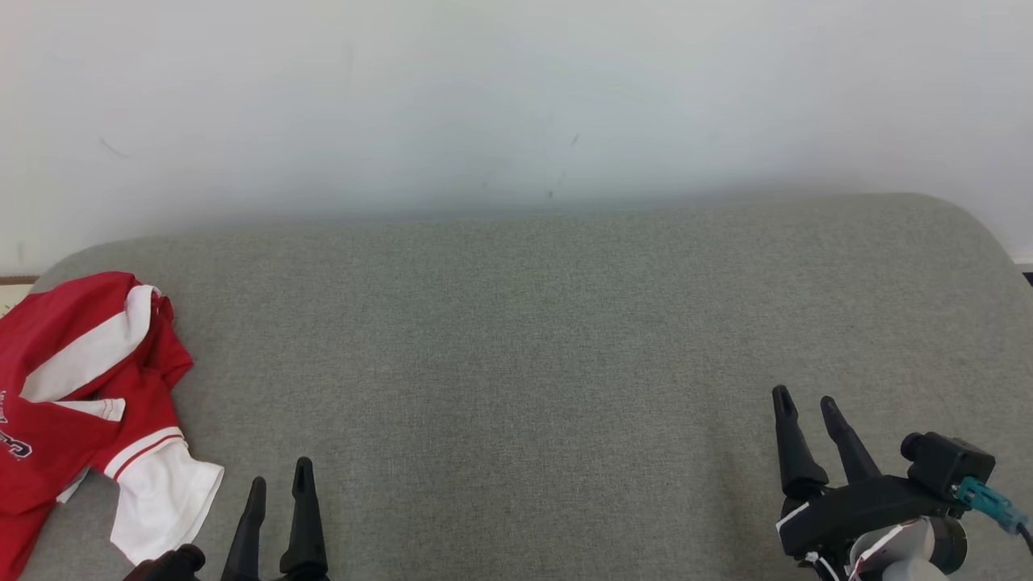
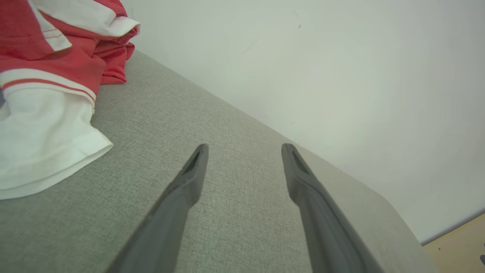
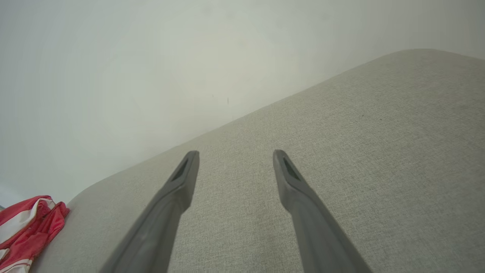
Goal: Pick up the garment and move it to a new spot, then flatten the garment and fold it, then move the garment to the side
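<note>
Plain white wall (image 1: 516,97) behind; grey woven upholstered surface (image 1: 516,339), rounded corners; pale wood floor (image 2: 458,242) beyond edge.

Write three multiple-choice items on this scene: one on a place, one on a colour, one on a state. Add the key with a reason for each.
1. In the head view, where on the grey fabric-covered surface does the crumpled red and white fabric garment lie?
A) at the far left
B) in the centre
C) at the far right

2. What colour is the garment's edge nearest the left pincer?
A) red
B) white
C) blue

3. How do the left pincer and the right pincer stand?
A) both open and empty
B) both shut on the garment
C) left shut, right open

Key:
1 A, the garment is bunched at the surface's left end.
2 B, a white hem lies beside the left pincer.
3 A, each wrist view shows the jaws apart with bare surface between them.
</note>
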